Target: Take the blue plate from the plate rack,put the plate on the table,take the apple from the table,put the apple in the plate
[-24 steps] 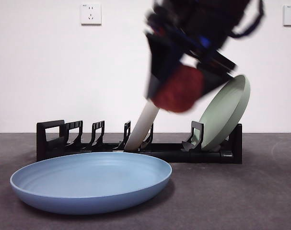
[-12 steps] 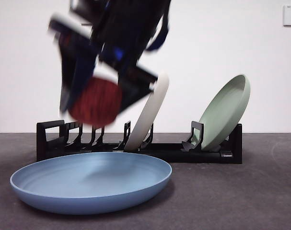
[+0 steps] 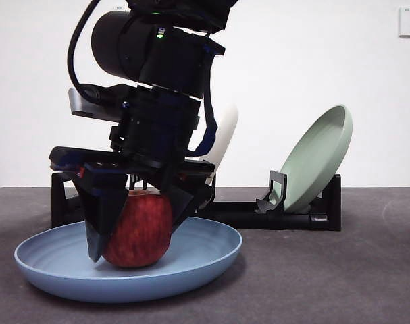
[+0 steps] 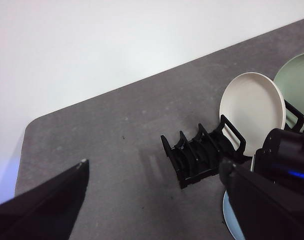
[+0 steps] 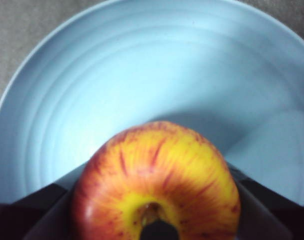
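The blue plate (image 3: 205, 260) lies flat on the dark grey table (image 3: 340, 283) in front of the black plate rack (image 3: 245, 214). My right gripper (image 3: 134, 239) has come down from above and is shut on the red apple (image 3: 142, 219), which sits low inside the plate and seems to touch its floor. In the right wrist view the apple (image 5: 157, 175) fills the space between the jaws of the right gripper (image 5: 154, 210), with the plate (image 5: 141, 65) under it. My left gripper (image 4: 157, 210) is open and empty, high above the table, away from the rack (image 4: 197, 157).
A cream-white plate (image 3: 221, 128) leans in the rack's middle, partly behind the arm. A pale green plate (image 3: 316, 158) leans at its right end. Both show in the left wrist view, cream (image 4: 252, 107) and green (image 4: 294, 80). A white wall stands close behind.
My right gripper carried the apple leftward from above the rack and lowered it into the blue plate. The plate and the rack have not moved.
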Controlling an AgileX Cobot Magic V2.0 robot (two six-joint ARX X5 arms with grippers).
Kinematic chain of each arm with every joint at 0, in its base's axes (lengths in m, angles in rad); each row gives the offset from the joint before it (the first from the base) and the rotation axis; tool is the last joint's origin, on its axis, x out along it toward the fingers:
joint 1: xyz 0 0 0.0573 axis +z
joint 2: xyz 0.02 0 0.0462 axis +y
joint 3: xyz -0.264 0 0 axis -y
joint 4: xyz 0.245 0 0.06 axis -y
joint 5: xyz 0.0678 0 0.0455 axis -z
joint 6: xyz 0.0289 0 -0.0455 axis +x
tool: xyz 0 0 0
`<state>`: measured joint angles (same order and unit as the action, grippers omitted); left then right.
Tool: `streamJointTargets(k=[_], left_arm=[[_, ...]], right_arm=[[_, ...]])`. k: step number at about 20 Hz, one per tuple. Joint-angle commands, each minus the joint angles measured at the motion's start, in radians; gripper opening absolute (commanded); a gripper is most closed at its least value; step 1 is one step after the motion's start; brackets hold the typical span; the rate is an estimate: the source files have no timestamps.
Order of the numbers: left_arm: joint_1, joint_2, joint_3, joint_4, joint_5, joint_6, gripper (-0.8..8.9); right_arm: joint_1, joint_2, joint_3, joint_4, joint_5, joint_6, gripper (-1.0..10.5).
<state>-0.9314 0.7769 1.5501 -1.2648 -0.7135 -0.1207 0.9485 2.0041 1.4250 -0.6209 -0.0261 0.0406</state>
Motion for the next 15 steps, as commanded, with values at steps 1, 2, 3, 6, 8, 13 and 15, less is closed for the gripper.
streamJointTargets(k=[1, 2, 3, 6, 8, 13, 15], left_arm=[[0.003, -0.001, -0.003, -0.003, -0.002, -0.019, 4.39], [0.003, -0.001, -0.003, -0.005, -0.002, -0.027, 4.4], [0.003, -0.001, -0.003, -0.008, -0.002, -0.039, 4.4], [0.003, 0.0, -0.003, -0.014, -0.002, -0.045, 4.4], [0.003, 0.0, -0.003, -0.016, 0.0, -0.049, 4.4], [0.003, 0.009, -0.003, -0.015, 0.01, -0.08, 4.4], [0.003, 0.028, -0.003, -0.014, 0.01, -0.087, 4.4]], right_arm=[[0.003, 0.019, -0.004, 0.003, 0.0, -0.008, 2.1], [0.002, 0.019, -0.004, 0.001, 0.0, -0.009, 3.1], [0.001, 0.019, -0.004, -0.003, 0.001, -0.009, 4.1], [0.001, 0.019, -0.003, -0.01, 0.001, -0.008, 5.1], [0.001, 0.017, 0.0, -0.014, 0.001, -0.008, 5.1], [-0.002, -0.071, 0.005, -0.064, 0.007, -0.006, 5.0], [-0.011, -0.156, 0.005, -0.105, 0.008, -0.007, 5.0]])
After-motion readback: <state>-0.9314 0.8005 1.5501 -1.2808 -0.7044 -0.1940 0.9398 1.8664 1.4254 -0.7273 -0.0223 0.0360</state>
